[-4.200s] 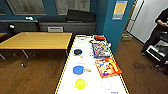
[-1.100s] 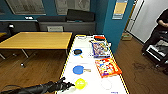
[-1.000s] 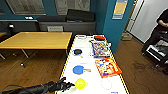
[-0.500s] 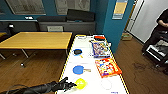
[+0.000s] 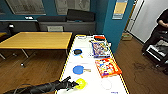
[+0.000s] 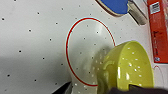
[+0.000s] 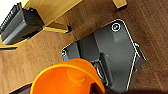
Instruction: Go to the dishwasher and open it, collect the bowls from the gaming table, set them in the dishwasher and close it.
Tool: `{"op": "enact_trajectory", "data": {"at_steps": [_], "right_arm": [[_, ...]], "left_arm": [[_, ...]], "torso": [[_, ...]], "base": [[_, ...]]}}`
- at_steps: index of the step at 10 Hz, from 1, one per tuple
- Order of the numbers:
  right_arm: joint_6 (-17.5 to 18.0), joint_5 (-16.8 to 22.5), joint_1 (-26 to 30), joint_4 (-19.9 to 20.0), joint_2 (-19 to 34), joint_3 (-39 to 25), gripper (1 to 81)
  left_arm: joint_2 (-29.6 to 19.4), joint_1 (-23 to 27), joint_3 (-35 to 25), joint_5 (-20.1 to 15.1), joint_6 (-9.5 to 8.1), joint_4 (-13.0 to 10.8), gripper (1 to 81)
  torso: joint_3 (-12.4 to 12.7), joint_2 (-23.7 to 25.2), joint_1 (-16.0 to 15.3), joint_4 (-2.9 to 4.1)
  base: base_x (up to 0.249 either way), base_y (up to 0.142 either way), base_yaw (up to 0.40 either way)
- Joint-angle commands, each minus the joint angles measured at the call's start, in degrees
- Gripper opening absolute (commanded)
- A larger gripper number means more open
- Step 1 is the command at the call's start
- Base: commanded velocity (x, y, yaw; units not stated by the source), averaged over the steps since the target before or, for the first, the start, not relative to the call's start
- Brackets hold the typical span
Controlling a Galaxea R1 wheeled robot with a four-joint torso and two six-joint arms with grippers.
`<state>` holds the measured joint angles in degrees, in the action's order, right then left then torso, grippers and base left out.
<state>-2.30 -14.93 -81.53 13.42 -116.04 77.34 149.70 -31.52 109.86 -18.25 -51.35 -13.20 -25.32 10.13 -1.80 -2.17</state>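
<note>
The gaming table (image 5: 87, 77) has a white top with a yellow edge. Along its left side lie a black paddle (image 5: 78, 51), a blue paddle (image 5: 78, 69) and a yellow-green bowl (image 5: 81, 83). My left arm comes in from the lower left, and my left gripper (image 5: 73, 84) is at the yellow-green bowl. In the left wrist view the yellow-green bowl (image 6: 127, 67) is tilted beside a red ring (image 6: 88, 50) on the tabletop, with my left gripper (image 6: 105, 89) shut on its rim. My right gripper (image 7: 95, 87) holds an orange bowl (image 7: 65, 77) over the wooden floor.
Board-game boxes (image 5: 100, 48) (image 5: 107, 67) lie on the table's right half. A plain yellow-topped table (image 5: 37, 40) stands to the left, with wooden floor between the two. A teal pillar (image 5: 112, 25) rises behind. A person (image 5: 162, 25) stands at the far right. My base (image 7: 112, 55) shows below the right wrist.
Four seconds ago no arm was in view. My left arm has since come in from the lower left and reached the yellow-green bowl. Over the last second it has hardly moved.
</note>
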Motion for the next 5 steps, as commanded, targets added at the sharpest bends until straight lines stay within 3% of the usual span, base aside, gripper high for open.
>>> {"op": "enact_trajectory", "data": {"at_steps": [1,2,5], "right_arm": [[-0.16,4.21,2.46,-0.77,2.02,0.34,1.0],[-0.07,5.43,2.46,-0.77,1.49,1.13,1.0],[-0.06,5.97,3.25,-0.85,2.1,0.09,1.0]], "left_arm": [[1.48,7.31,0.27,-6.0,1.25,-4.18,1.0],[0.62,7.39,-1.91,-6.28,1.25,-5.51,1.0],[-9.92,16.52,-20.09,-6.0,0.55,-4.99,1.0]], "torso": [[0.0,0.0,0.0,0.0],[0.0,0.0,0.0,0.0],[0.0,0.0,-0.02,0.0]], "base": [[0.0,0.0,0.0],[0.0,0.0,0.0],[0.0,0.0,0.0]]}}
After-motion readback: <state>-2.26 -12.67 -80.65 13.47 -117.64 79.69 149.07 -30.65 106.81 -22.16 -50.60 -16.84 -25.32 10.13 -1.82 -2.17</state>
